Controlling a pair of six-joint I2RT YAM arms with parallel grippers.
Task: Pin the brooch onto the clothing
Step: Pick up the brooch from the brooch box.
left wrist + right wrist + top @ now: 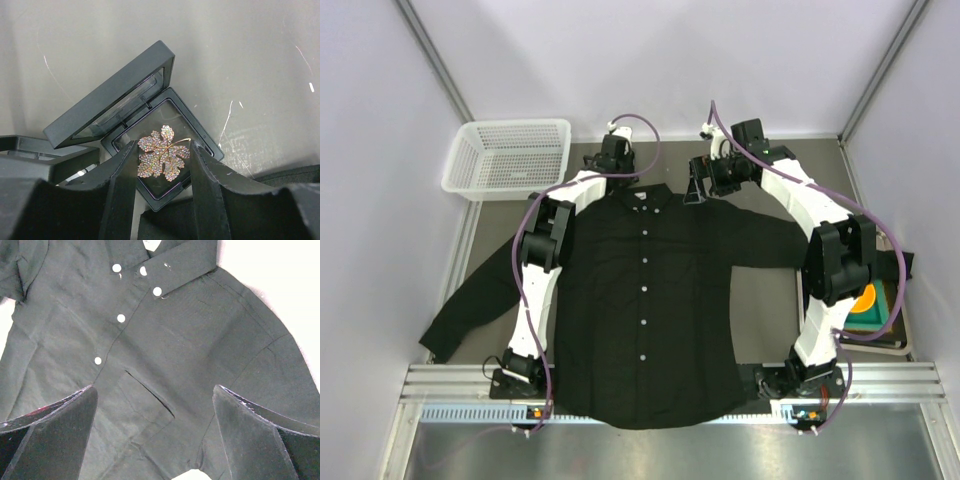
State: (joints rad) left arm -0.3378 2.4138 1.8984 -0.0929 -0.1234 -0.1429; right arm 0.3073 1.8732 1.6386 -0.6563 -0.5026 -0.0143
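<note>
The brooch [163, 154] lies in its open box [202, 131], flanked closely by the left pincer [163, 144]; a grip cannot be confirmed. It should be pinched at the edges and lifted straight. The wide right pincer [155, 388] hangs over the shirt [165, 330].

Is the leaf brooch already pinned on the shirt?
No, the leaf brooch sits between the fingers of the left tool, over its open black box, off the shirt.

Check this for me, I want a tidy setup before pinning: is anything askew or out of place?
Nothing looks damaged. The shirt lies flat and buttoned, but its hem overhangs the near rail, and one sleeve sprawls out to the left edge in the top view.
</note>
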